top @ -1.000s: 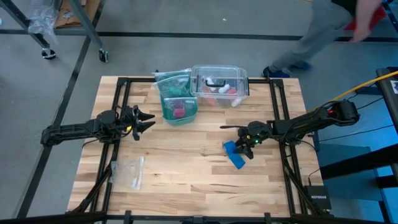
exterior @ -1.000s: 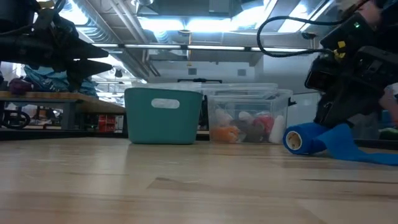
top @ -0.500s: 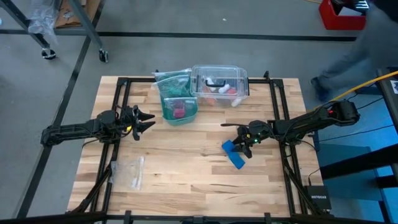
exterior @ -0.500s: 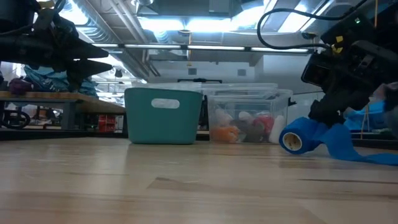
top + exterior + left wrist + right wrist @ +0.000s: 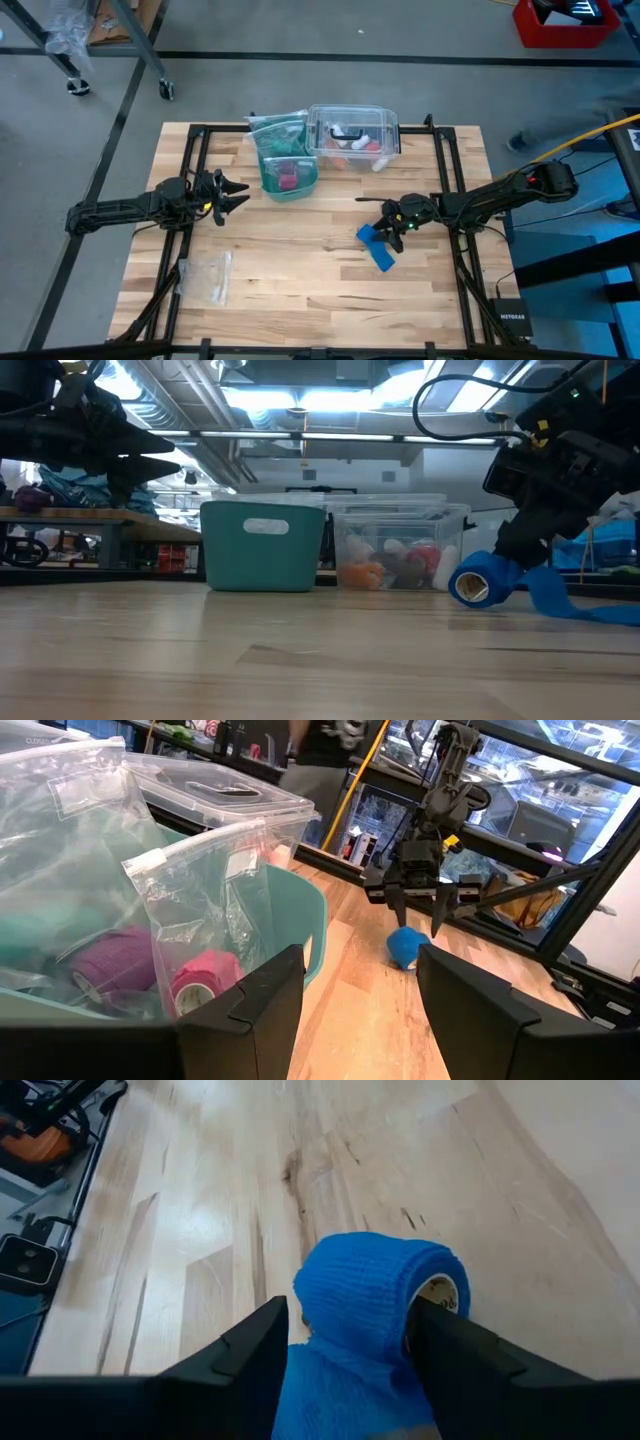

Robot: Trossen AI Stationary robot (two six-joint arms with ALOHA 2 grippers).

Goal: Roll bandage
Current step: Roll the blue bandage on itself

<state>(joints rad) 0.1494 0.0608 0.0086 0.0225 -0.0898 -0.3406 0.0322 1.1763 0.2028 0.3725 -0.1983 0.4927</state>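
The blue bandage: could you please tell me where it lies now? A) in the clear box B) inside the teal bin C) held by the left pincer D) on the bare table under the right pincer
D: the bandage lies on the table beneath the right pincer, part unrolled.

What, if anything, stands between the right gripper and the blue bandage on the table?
Nothing visible does. The right gripper is open directly over the bandage, its fingers straddling the rolled end, with bare table around it.
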